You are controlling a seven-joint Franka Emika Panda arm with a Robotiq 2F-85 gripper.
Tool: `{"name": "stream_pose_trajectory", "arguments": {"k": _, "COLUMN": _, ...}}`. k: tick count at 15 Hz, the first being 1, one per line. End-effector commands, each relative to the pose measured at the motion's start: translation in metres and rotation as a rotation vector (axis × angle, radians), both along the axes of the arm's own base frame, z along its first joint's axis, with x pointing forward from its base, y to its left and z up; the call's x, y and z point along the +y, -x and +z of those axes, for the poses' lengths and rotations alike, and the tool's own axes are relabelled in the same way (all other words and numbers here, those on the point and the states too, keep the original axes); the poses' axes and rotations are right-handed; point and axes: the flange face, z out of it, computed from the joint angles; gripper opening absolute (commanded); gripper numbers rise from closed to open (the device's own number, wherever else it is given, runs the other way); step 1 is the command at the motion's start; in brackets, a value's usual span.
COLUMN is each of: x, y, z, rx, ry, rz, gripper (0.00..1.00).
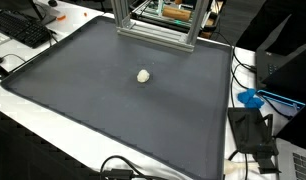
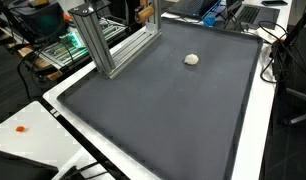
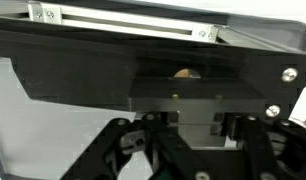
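Observation:
A small cream ball (image 1: 143, 75) (image 2: 192, 59) lies alone on the dark grey mat (image 1: 113, 115) (image 2: 163, 110), seen in both exterior views. Neither exterior view shows the arm or gripper. In the wrist view my gripper (image 3: 188, 110) rises from the bottom edge with its black linkages drawn in, jaws shut. A dark flat panel (image 3: 83, 75) crosses right in front of it. Whether anything sits between the fingers I cannot tell. A tan speck (image 3: 185, 72) shows through a gap above the jaws. A silver aluminium rail (image 3: 123, 18) runs along the top.
An aluminium frame (image 1: 153, 25) (image 2: 113, 40) stands at one edge of the mat. A keyboard (image 1: 23, 30), a blue object (image 1: 251, 98), a black box (image 1: 253, 130) and cables (image 1: 118, 170) lie around the mat on the white table (image 2: 23, 140).

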Motion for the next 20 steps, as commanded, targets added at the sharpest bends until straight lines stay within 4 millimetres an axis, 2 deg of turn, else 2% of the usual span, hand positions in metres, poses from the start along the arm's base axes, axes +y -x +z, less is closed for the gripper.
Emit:
{"name": "stream_pose_trajectory", "arguments": {"k": 1, "x": -0.006, "y": -0.019, "z": 0.015, "rx": -0.015, "ry": -0.022, "rz": -0.031, "gripper": 0.34}}
{"name": "stream_pose_trajectory", "arguments": {"k": 7, "x": -0.016, "y": -0.061, "z": 0.049, "rx": -0.13, "ry": -0.107, "rz": -0.085, "gripper": 0.34}}
{"name": "stream_pose_trajectory", "arguments": {"k": 9, "x": -0.017, "y": -0.075, "z": 0.052, "rx": -0.169, "ry": -0.127, "rz": -0.121, "gripper": 0.34}}
{"name": "stream_pose_trajectory", "arguments": {"k": 12, "x": -0.022, "y": -0.095, "z": 0.044, "rx": -0.192, "ry": -0.156, "rz": -0.138, "gripper": 0.34}}
{"name": "stream_pose_trajectory", "arguments": {"k": 13, "x": -0.019, "y": -0.082, "z": 0.045, "rx": -0.18, "ry": -0.135, "rz": -0.123, "gripper": 0.59}}
{"name": "stream_pose_trajectory", "arguments": {"k": 16, "x": -0.021, "y": -0.093, "z": 0.037, "rx": -0.176, "ry": -0.143, "rz": -0.131, "gripper": 0.59}}
{"name": "stream_pose_trajectory", "arguments": {"k": 20, "x": -0.021, "y": -0.095, "z": 0.039, "rx": -0.179, "ry": -0.146, "rz": -0.13, "gripper": 0.59}}
